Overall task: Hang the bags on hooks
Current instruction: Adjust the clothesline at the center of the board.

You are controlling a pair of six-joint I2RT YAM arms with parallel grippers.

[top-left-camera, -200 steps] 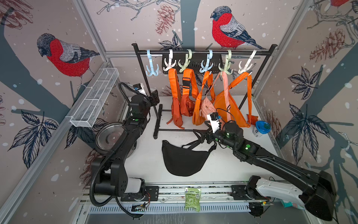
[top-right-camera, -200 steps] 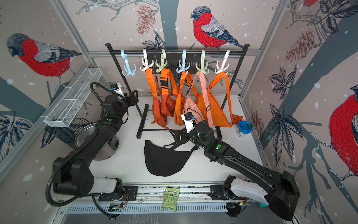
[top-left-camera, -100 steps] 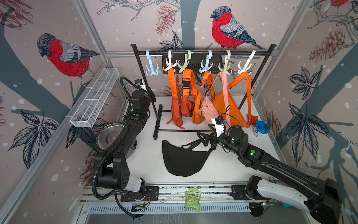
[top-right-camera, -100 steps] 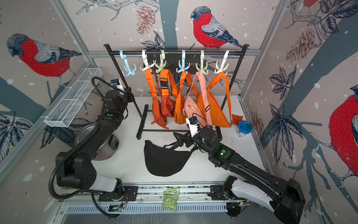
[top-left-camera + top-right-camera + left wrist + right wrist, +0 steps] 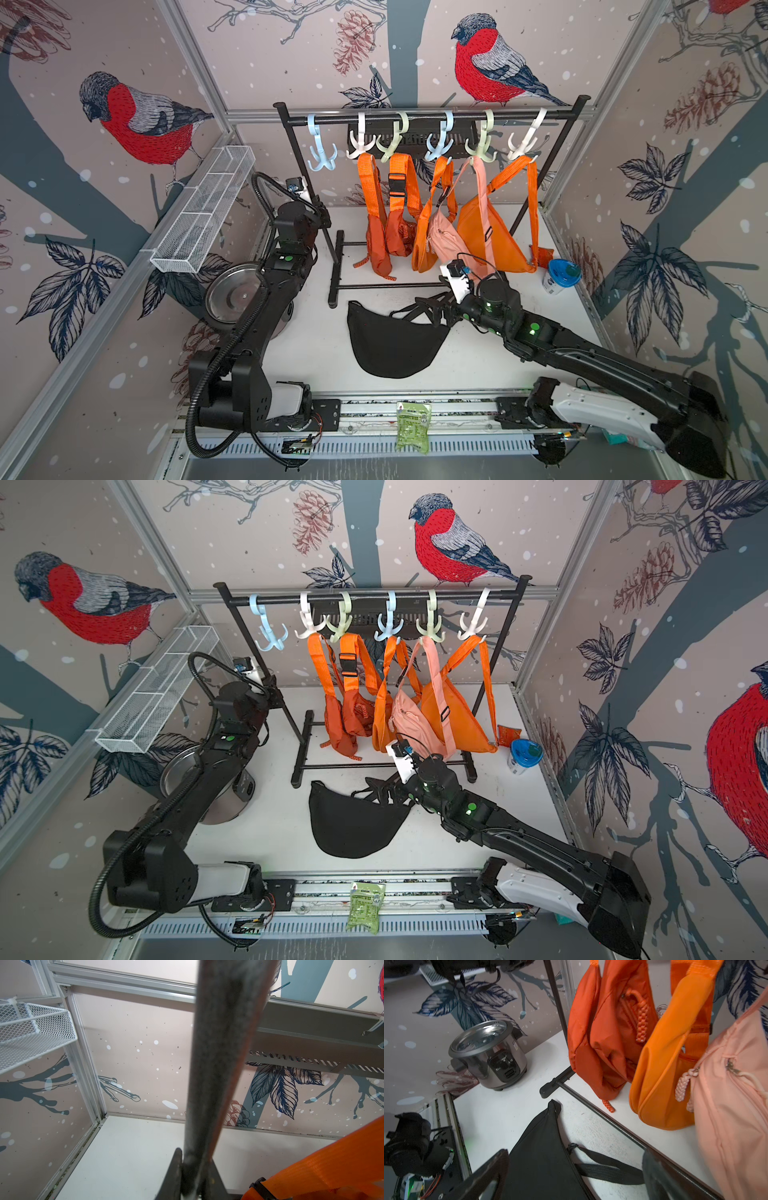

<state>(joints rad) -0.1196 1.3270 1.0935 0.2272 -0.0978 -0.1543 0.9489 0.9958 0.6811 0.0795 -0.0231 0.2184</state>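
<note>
- Only the top views showed the whole rack point(image 5: 415, 120) and its row of hooks point(image 5: 436, 143). Orange bags point(image 5: 386, 232) and a pink bag point(image 5: 446, 241) hung from them. A blue hook point(image 5: 320, 156) sat at the rail end on the left arm's side.
- Only the left wrist view showed the grip. The left gripper point(image 5: 195, 1164) was clamped on the rack's upright post point(image 5: 218, 1064), with a finger against each side.
- In both top views that gripper point(image 5: 322, 208) point(image 5: 272, 683) was just a dark lump at the post, and its jaws weren't readable there.
- Only the right wrist view showed the rice cooker point(image 5: 490, 1057) in full, lid and front panel. In the top views it point(image 5: 232, 295) sat half hidden behind the left arm point(image 5: 257, 324).
- The black bag point(image 5: 395, 345) lay flat on the white table point(image 5: 311, 353), just in front of the rack's base bar point(image 5: 386, 286) and on no hook.
- The right gripper point(image 5: 432, 309) sat at the bag's edge nearest the rack, over the bunched strap point(image 5: 415, 307).
- In the right wrist view its fingers point(image 5: 488, 1169) stood wide apart, with the bag body point(image 5: 542, 1157) and strap point(image 5: 608, 1167) between them and nothing pinched. Whether they touched the fabric, couldn't tell.
- A cup point(image 5: 559, 276) with a blue lid stood near the rack foot on the right arm's side.
- A green packet point(image 5: 413, 424) lay on the front rail.
</note>
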